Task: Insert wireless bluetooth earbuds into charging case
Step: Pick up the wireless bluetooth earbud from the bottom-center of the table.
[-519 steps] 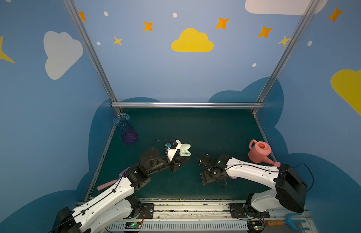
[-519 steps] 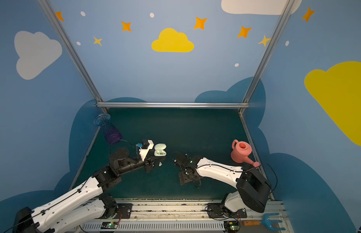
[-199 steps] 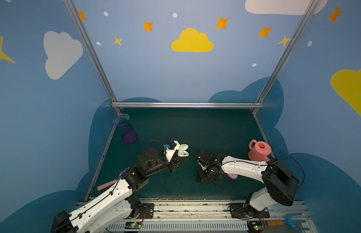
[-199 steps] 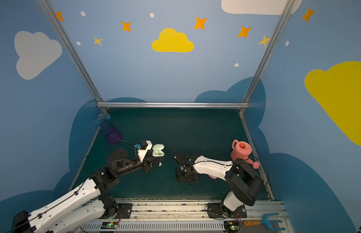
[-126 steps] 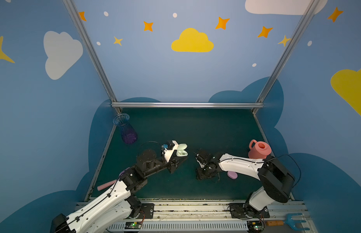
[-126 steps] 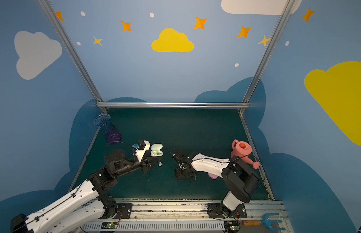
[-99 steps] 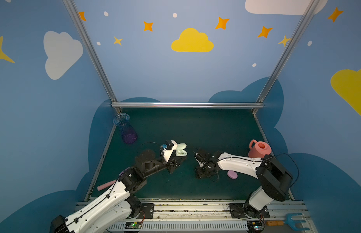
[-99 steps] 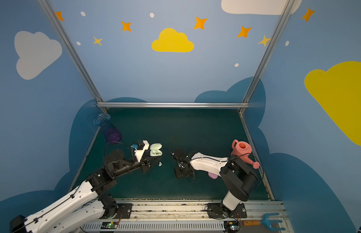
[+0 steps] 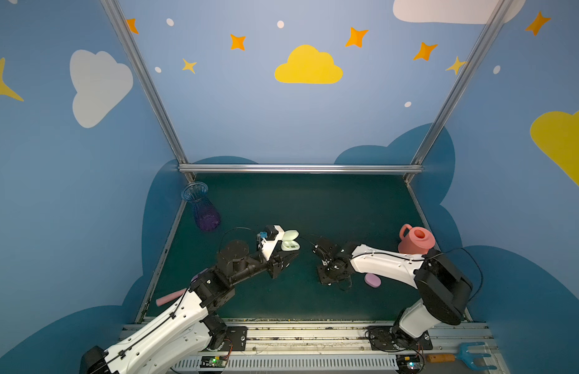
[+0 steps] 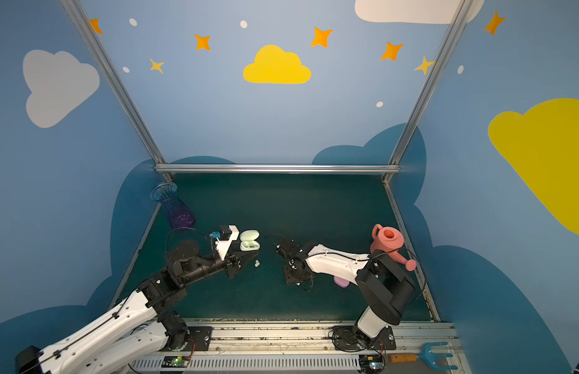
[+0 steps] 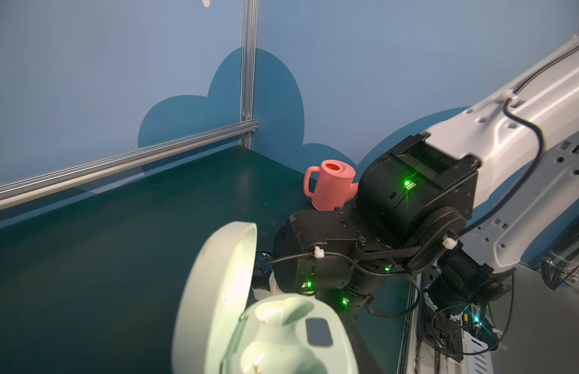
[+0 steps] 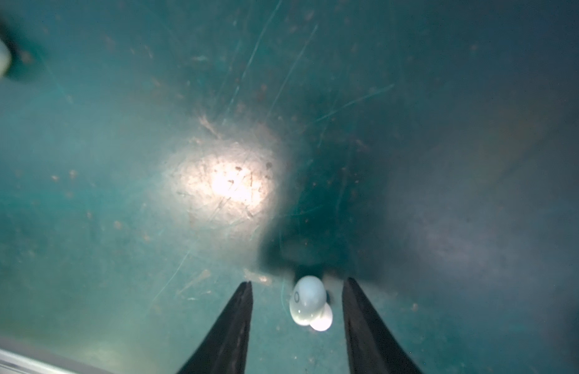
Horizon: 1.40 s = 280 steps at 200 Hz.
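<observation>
An earbud [image 12: 309, 302], whitish and glossy, lies on the mat [image 12: 119, 162] between the two black fingers [image 12: 236, 323] of the right gripper [image 12: 298, 281]. The jaws stand apart with a gap on each side, so neither finger touches the earbud, which sits nearer one finger than the other. A second earbud [image 10: 256, 264] lies on the mat just beside the tip of the left gripper [image 10: 250, 256]. That gripper holds the mint-green case [image 11: 281, 336] up off the mat, its lid swung open and hollows showing in the base; in the left wrist view the case hides the fingers. The mat is dark green, scratched and dusty, with a bright patch of glare ahead of the right gripper's fingers. Blue walls painted with clouds and stars close it in on three sides, with metal rails at the joins. Behind the right gripper, partly under its arm, lies a lilac oval case [image 9: 372, 280], and farther out on that side stands a pink watering can [image 9: 416, 241]. Beyond the left gripper, in the far corner, is a clear purple-tinted vase [image 9: 202, 210]. The right arm [image 9: 385, 265] reaches low across the mat, its wrist bent so that the gripper points down. The left arm [image 9: 184, 311] stretches forward, its gripper aimed toward the right one, the two apart.
</observation>
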Motion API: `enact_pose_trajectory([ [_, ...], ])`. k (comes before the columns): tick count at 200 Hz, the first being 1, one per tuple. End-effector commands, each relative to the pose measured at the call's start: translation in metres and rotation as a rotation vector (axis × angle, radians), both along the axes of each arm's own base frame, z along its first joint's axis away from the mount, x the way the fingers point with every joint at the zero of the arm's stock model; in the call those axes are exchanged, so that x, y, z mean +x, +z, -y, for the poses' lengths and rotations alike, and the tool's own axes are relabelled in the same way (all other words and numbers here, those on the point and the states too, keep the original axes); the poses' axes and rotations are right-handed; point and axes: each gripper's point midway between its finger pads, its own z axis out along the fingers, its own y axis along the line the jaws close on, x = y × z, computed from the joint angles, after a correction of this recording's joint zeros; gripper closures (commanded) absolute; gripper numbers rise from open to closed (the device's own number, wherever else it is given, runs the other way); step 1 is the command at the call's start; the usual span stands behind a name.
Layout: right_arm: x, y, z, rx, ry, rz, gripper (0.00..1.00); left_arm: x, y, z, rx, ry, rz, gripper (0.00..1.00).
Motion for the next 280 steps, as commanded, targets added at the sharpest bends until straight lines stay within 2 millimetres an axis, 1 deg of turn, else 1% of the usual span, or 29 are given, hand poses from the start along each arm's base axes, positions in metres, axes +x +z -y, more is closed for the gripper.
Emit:
enact_pose_trajectory([
  [1, -0.003, 0.001, 0.005, -0.014, -0.028, 0.005, 0.59, 0.000, 0.007, -0.003, -0.012, 0.006, 0.020, 0.97],
  [72, -0.008, -0.006, 0.011, -0.053, -0.050, -0.019, 0.67, 0.000, 0.007, -0.003, -0.015, 0.006, 0.024, 0.97],
  [119, -0.013, -0.014, 0.015, -0.078, -0.059, -0.049, 0.67, -0.001, 0.007, -0.003, -0.015, 0.008, 0.024, 0.97],
  [148, -0.014, -0.019, 0.015, -0.078, -0.060, -0.058, 0.68, 0.000, 0.007, -0.002, -0.015, 0.007, 0.024, 0.97],
  [182, -0.013, -0.023, 0.016, -0.094, -0.059, -0.061, 0.73, 0.000, 0.006, -0.002, -0.014, 0.004, 0.022, 0.97],
  [254, -0.012, -0.022, 0.018, -0.095, -0.061, -0.053, 0.82, 0.000, 0.005, 0.000, -0.016, -0.001, 0.015, 0.97],
  [280, -0.009, -0.015, 0.018, -0.073, -0.068, -0.028, 0.83, 0.000, 0.001, 0.004, -0.023, -0.021, 0.006, 0.97],
])
